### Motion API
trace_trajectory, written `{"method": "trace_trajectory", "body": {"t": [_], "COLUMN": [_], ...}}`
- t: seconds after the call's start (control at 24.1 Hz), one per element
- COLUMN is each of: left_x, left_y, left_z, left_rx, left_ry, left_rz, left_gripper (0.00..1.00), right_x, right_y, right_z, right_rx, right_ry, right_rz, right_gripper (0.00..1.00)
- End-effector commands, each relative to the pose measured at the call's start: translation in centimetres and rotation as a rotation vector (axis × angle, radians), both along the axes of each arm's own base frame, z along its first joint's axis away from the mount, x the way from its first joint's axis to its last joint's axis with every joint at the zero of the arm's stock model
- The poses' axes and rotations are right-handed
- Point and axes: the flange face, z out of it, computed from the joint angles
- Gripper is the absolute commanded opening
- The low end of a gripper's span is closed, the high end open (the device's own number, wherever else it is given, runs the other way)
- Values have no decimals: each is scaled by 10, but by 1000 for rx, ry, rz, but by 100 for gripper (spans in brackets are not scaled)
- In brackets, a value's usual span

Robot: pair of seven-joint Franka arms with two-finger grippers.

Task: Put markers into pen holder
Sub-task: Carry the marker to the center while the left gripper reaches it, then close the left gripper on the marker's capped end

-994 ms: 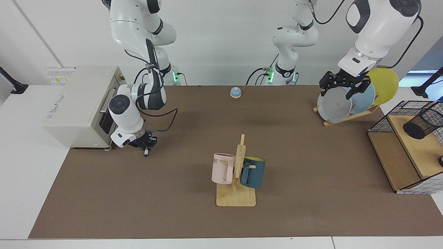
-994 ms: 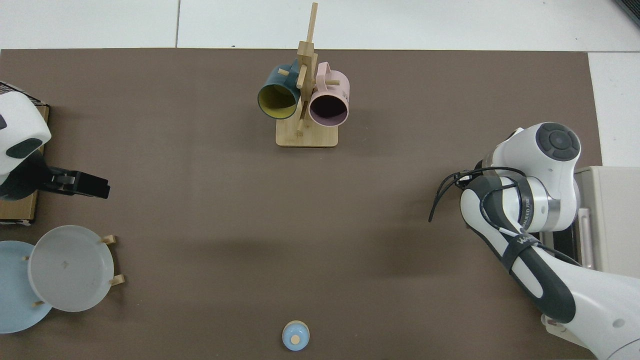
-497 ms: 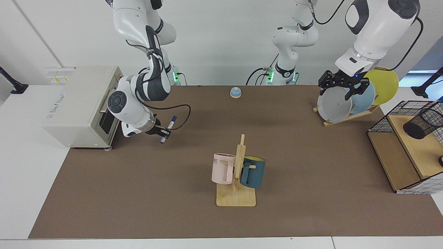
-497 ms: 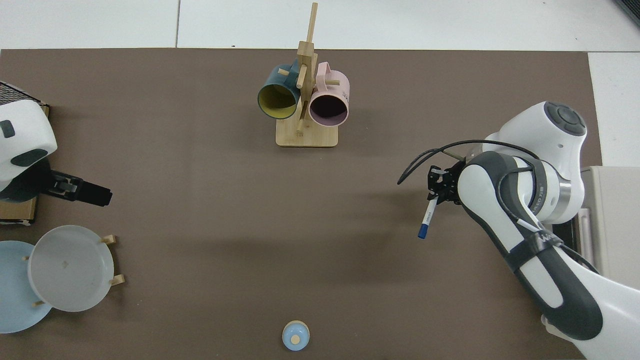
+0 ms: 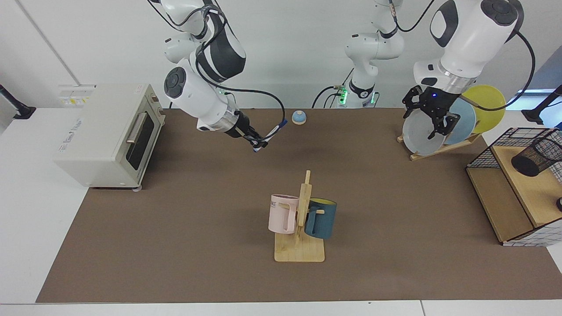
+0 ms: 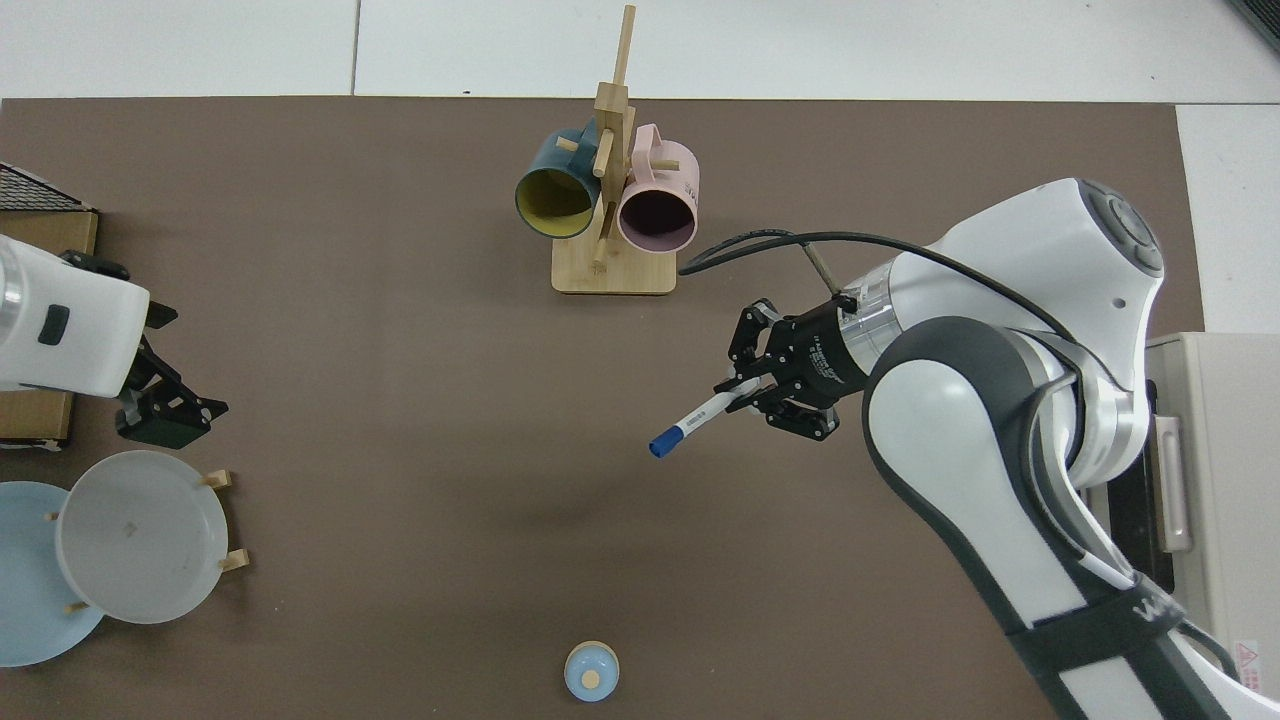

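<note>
Aloft above the brown mat, the right gripper point(image 5: 260, 143) pinches the marker point(image 5: 271, 134) by its white barrel.

Its blue cap points away from the fingers, toward the small blue bell point(image 5: 299, 117); the mug rack point(image 5: 300, 219) stands nearer the camera than the marker. Well apart from the rack, the left gripper point(image 5: 432, 115) hangs with fingers spread in front of the plates point(image 5: 422, 133), and beyond it the pen holder point(image 5: 536, 157) stands upright on the wire basket's point(image 5: 485, 156) wooden shelf.
</note>
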Motion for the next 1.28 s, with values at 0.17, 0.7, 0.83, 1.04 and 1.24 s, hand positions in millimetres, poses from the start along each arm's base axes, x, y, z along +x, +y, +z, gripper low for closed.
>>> {"method": "trace_trajectory", "body": {"t": [0.17, 0.7, 0.83, 1.04, 1.24], "left_x": [-6, -31, -47, -76, -110], "left_y": [-42, -143, -158, -156, -160], "left_z": [-6, 16, 17, 20, 21], "left_rx": [-20, 15, 43, 90, 157], "left_ry": [-56, -115, -85, -65, -53], "left_rz": [-338, -545, -470, -345, -210], "left_gripper": [100, 100, 100, 100, 100], "right_x": [-23, -53, -60, -66, -66], "right_y": [81, 145, 155, 163, 163], "right_z": [40, 52, 50, 47, 46], "right_rx": [78, 81, 80, 63, 62], "right_ry": [98, 121, 128, 187, 203], "right_rz": [-188, -323, -322, -386, -406], "right_gripper": [0, 0, 0, 0, 0]}}
